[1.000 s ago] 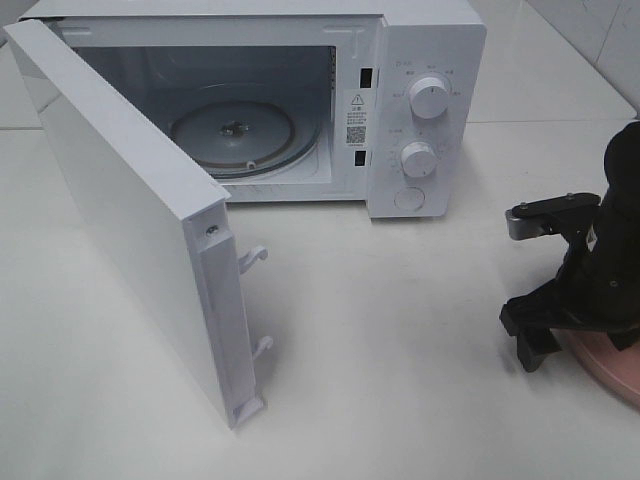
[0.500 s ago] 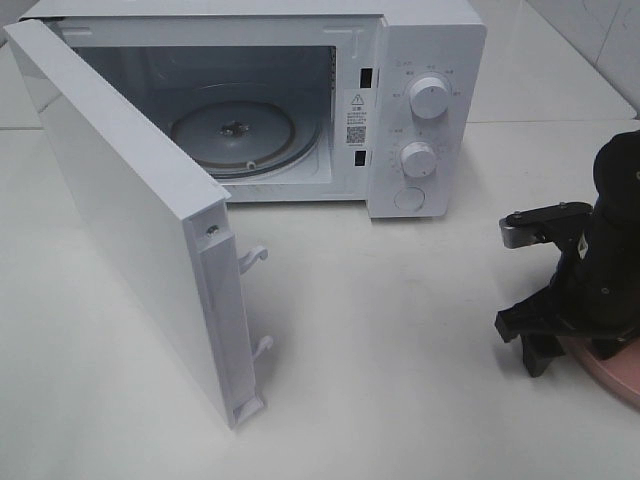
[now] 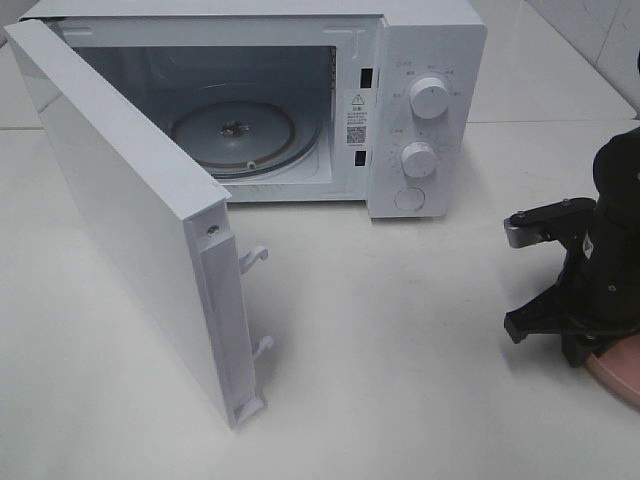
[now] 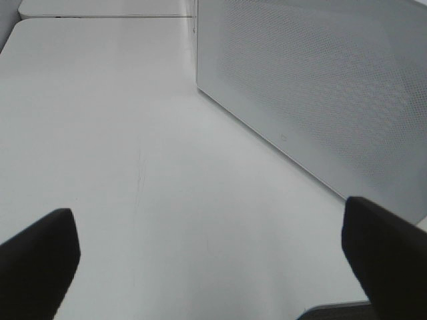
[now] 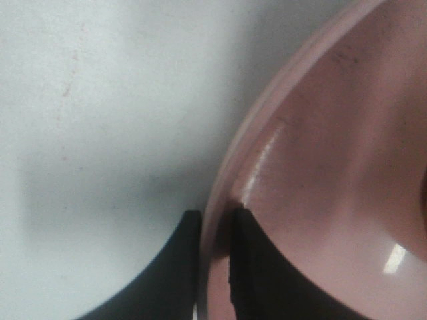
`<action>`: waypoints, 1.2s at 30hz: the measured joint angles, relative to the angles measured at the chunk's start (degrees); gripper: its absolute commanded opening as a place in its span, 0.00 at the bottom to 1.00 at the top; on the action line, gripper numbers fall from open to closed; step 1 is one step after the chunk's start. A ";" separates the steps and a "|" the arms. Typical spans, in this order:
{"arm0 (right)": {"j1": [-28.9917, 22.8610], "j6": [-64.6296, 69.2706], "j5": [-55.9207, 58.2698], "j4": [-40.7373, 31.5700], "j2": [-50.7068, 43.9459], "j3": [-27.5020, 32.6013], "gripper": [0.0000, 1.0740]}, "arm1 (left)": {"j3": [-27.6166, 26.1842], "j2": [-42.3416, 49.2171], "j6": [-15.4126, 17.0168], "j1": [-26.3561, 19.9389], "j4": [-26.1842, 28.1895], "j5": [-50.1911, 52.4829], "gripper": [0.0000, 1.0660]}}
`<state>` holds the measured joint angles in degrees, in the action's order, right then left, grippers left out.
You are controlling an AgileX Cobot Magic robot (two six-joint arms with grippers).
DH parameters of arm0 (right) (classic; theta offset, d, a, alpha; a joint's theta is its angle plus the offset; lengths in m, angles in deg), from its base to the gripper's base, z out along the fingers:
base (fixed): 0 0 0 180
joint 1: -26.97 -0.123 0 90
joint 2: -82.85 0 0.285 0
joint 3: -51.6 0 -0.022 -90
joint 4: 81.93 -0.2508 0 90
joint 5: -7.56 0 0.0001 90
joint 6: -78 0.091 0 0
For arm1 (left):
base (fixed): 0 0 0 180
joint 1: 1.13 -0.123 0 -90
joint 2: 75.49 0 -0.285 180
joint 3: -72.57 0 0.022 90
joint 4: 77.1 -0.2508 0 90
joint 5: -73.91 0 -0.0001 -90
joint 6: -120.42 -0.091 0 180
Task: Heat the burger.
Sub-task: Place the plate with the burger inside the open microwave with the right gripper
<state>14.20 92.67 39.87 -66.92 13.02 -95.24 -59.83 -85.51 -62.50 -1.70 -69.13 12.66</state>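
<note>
A white microwave [image 3: 420,110] sits at the back of a smooth white table [image 3: 400,330]. Its flat, square-edged door [image 3: 150,220] swings far out to the left, its outer face finely dotted, with two small hooks on its free edge. The boxy cavity stands open with a round glass turntable [image 3: 235,130] inside, and the table in front of it is bare. Two round knobs [image 3: 430,97] sit on the right panel. The left gripper [image 4: 207,213] has its dark fingers [image 4: 37,267] spread wide over bare table beside the door. At the far right edge, the black right gripper [image 5: 213,223] pinches the raised rim of a glossy pink round plate [image 5: 320,167], one finger on each side. The burger cannot be made out in any view.
</note>
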 measured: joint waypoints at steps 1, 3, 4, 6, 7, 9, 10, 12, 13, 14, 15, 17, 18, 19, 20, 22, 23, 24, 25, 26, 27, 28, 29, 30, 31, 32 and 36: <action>0.00 0.00 0.00 0.06 0.00 0.00 0.00 | 0.00 0.00 0.00 0.00 0.00 0.00 0.95; 0.00 0.06 0.00 0.06 -0.06 0.00 0.00 | 0.00 0.00 0.00 0.00 0.00 0.00 0.95; -0.11 0.11 0.00 0.11 -0.11 0.00 0.00 | 0.00 0.00 0.00 0.00 0.00 0.00 0.95; -0.74 0.57 0.11 1.09 -0.17 0.00 0.00 | 0.00 0.00 0.00 0.00 0.00 0.00 0.95; -0.74 0.57 0.11 1.09 -0.17 0.00 0.00 | 0.00 0.00 0.00 0.00 0.00 0.00 0.95; -2.41 3.38 1.03 3.61 -0.29 0.00 0.00 | 0.00 0.00 0.00 0.00 0.00 0.00 0.95; -2.41 3.38 1.03 3.61 -0.29 0.00 0.00 | 0.00 0.00 0.00 0.00 0.00 0.00 0.95; -2.75 4.13 1.32 4.18 -0.29 0.00 0.00 | 0.00 0.00 0.00 0.00 0.00 0.00 0.95; -3.55 5.96 2.12 5.67 -0.29 0.00 0.00 | 0.00 0.00 0.00 0.00 0.00 0.00 0.95; -4.41 7.62 3.04 7.10 -0.29 0.00 0.00 | 0.00 0.00 0.00 0.00 0.00 0.00 0.95; -4.41 7.62 3.04 7.10 -0.29 0.00 0.00 | 0.00 0.00 0.00 0.00 0.00 0.00 0.95; -4.76 8.54 3.55 8.02 -0.29 0.00 0.00 | 0.00 0.00 0.00 0.00 0.00 0.00 0.95; -5.96 10.54 4.64 9.97 -0.23 0.00 0.00 | 0.00 0.00 0.00 0.00 0.00 0.00 0.95; -6.93 12.49 5.73 11.69 -0.23 0.00 0.00 | 0.00 0.00 0.00 0.00 0.00 0.00 0.95; -6.93 12.49 5.73 11.69 -0.23 0.00 0.00 | 0.00 0.00 0.00 0.00 0.00 0.00 0.95; -7.33 13.18 6.19 12.43 -0.23 0.00 0.00 | 0.00 0.00 0.00 0.00 0.00 0.00 0.95; -8.25 15.01 7.22 13.98 -0.11 0.00 0.00 | 0.00 0.00 0.00 0.00 0.00 0.00 0.95; -9.28 16.73 8.02 15.41 0.11 0.00 0.00 | 0.00 0.00 0.00 0.00 0.00 0.00 0.95; -9.28 16.73 8.02 15.41 0.11 0.00 0.00 | 0.00 0.00 0.00 0.00 0.00 0.00 0.95; -9.80 17.25 8.37 15.99 0.29 0.00 0.00 | 0.00 0.00 0.00 0.00 0.00 0.00 0.95; -10.83 18.33 9.34 16.96 0.29 0.11 0.00 | 0.00 0.00 0.00 0.00 0.00 0.00 0.95; -10.83 18.33 9.34 16.96 0.29 0.11 0.00 | 0.00 0.00 0.00 0.00 0.00 0.00 0.95; -11.23 18.51 9.51 17.19 0.23 0.17 0.00 | 0.00 0.00 0.00 0.00 0.00 0.00 0.95; -12.09 19.08 10.20 17.48 -0.11 0.17 0.00 | 0.00 0.00 0.00 0.00 0.00 0.00 0.95; -12.09 19.08 10.20 17.48 -0.11 0.17 0.00 | 0.00 0.00 0.00 0.00 0.00 0.00 0.95; -12.61 19.37 10.49 17.76 -0.46 0.23 0.00 | 0.00 0.00 0.00 0.00 0.00 0.00 0.95; -13.92 19.94 11.40 18.85 -2.75 0.23 0.00 | 0.00 0.00 0.00 0.00 0.00 0.00 0.95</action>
<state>0.27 112.61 51.28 -48.07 10.27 -95.01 -59.83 -85.51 -62.50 -1.70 -69.13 12.66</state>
